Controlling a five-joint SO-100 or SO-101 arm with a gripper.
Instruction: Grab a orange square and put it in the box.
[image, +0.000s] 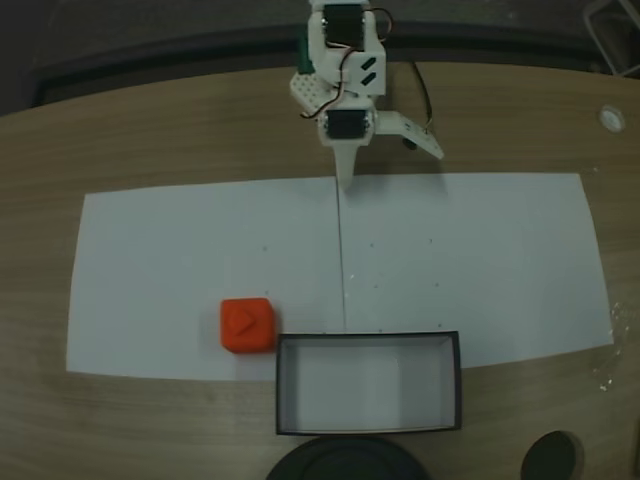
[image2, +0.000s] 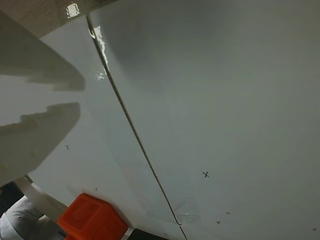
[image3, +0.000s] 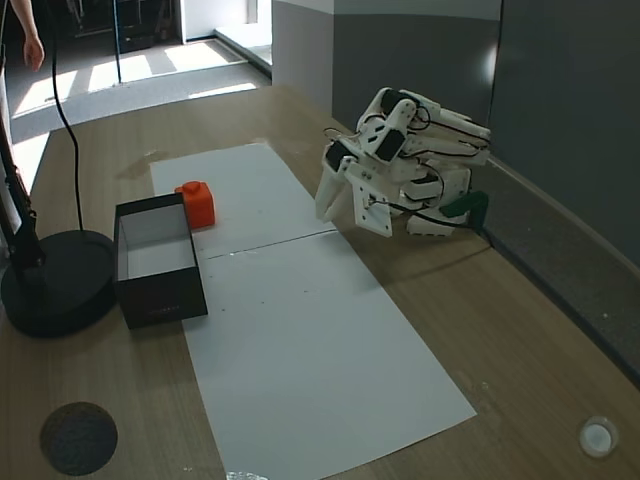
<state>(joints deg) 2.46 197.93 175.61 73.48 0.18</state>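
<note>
Fingers (image: 347, 172) hang folded up near the arm's base, parted a little and holding nothing. Far ahead of the fingers sits the orange square (image: 247, 325), flat on the white paper (image: 480, 260), touching or almost touching the outside of the box (image: 368, 342) at its corner. The box is empty.

To do this step well, I think the arm should reach out over the square, open the fingers wider than it, then come straight down so one finger does not bump the box wall. In the wrist view the square (image2: 92, 220) peeks in low, past the fingers (image2: 55, 95).
</note>
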